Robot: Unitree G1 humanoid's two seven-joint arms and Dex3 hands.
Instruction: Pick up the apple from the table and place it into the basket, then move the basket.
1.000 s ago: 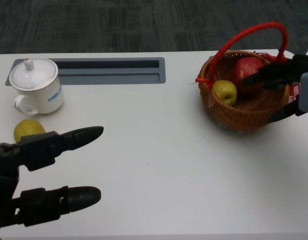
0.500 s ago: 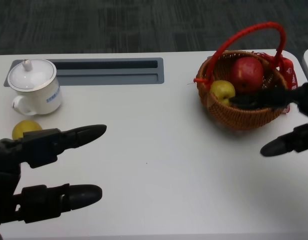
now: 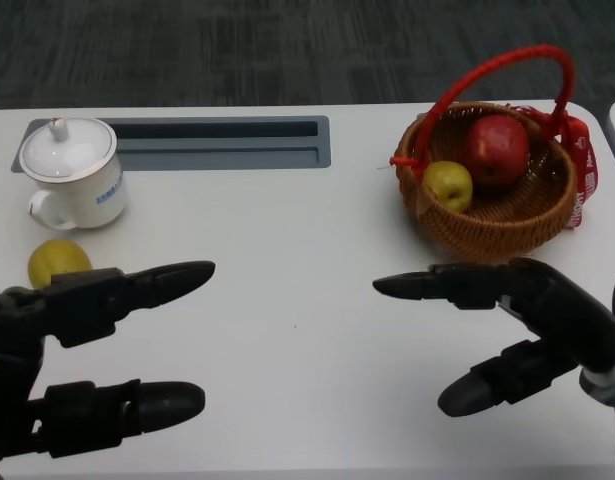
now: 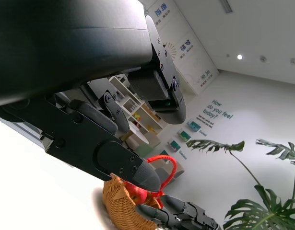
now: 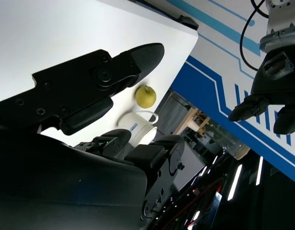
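Nearest: left hand [image 3: 77, 360], high over the near table edge, fingers spread, holding nothing. Beside it, right hand [image 3: 517, 325], likewise released and empty, fingers apart, hovering over bare table [image 3: 307, 300] just in front of the basket.

Mid-left: yellow-green fruit [image 3: 57, 262] on the tabletop, near the left hand's upper finger, apart from it. Behind: white lidded mug [image 3: 72, 172], upright, handle toward the left side.

Mid-right: wicker basket [image 3: 497, 215] with red arched handle [image 3: 502, 62], upright. Inside: red apple [image 3: 497, 150] toward the far wall; smaller yellow-green fruit [image 3: 447, 185] against the left wall, just beside the apple. Placement judged complete.

Far: grey recessed tray [image 3: 227, 142] set in the table.

Step in hand, as judged: moving the basket. Advised: right hand to the rim or the handle's crown, grip centred, lift or slide kept level to stop fruit rolling, red tag [image 3: 582, 170] on the right side left unsnagged.
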